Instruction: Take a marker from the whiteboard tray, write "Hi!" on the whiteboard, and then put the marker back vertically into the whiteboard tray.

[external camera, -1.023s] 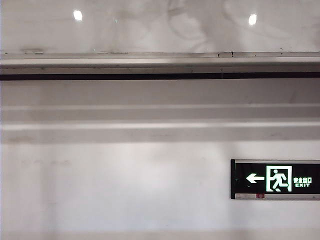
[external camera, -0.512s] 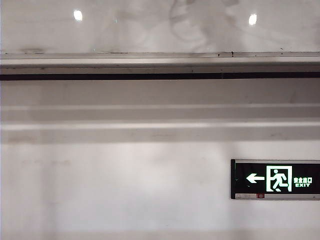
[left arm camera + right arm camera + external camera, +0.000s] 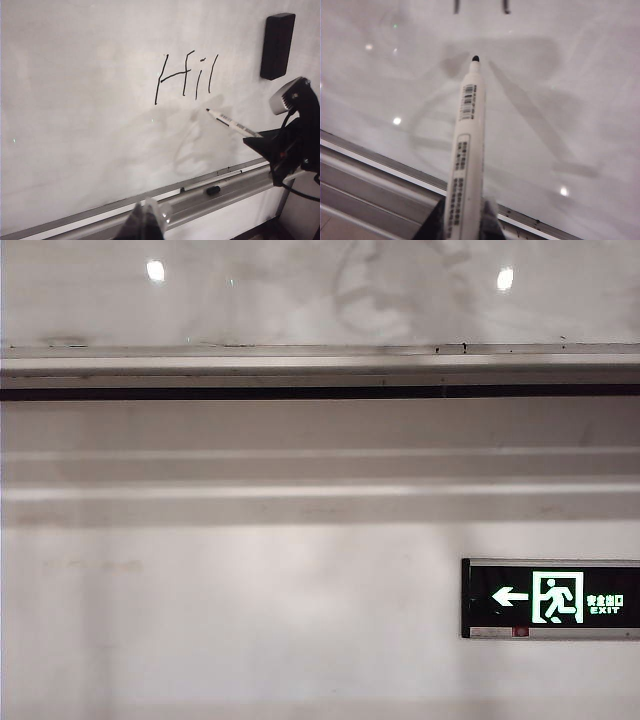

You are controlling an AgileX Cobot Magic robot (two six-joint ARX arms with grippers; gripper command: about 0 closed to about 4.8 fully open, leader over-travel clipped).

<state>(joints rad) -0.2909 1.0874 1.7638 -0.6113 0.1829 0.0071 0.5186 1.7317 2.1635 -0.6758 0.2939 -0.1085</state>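
Your right pincer (image 3: 267, 142) is clamped on the marker (image 3: 232, 123), uncapped, its black tip pointing at the whiteboard (image 3: 75, 100) just below the last stroke of the handwriting (image 3: 185, 75). In the left wrist view the tip sits very near the board surface, but you cannot tell from here whether it touches. The writing reads as an H, a dotted i and a bare vertical stroke — no dot shows under that stroke. The right wrist view looks along the white barrel (image 3: 465, 165) with its barcode and printed label; the tip hangs over a grey shadow on the glossy board, and two stroke ends (image 3: 480, 6) show at the frame edge.

The whiteboard tray (image 3: 225, 192) runs beneath the board's lower edge. On it lie a small black cap (image 3: 213, 190) and, just beside it, a slim pale pen-like item (image 3: 210, 181) lying flat. A black eraser (image 3: 277, 46) is stuck on the board, well apart from the writing.

Your left pincer (image 3: 147, 225) hangs low in front of the tray, only its blurred tips in view — they are closed.

In the exterior view no arm shows; you get the board's lower edge, the tray (image 3: 320, 375) with its black stripe, the wall and a lit exit sign (image 3: 550, 598).
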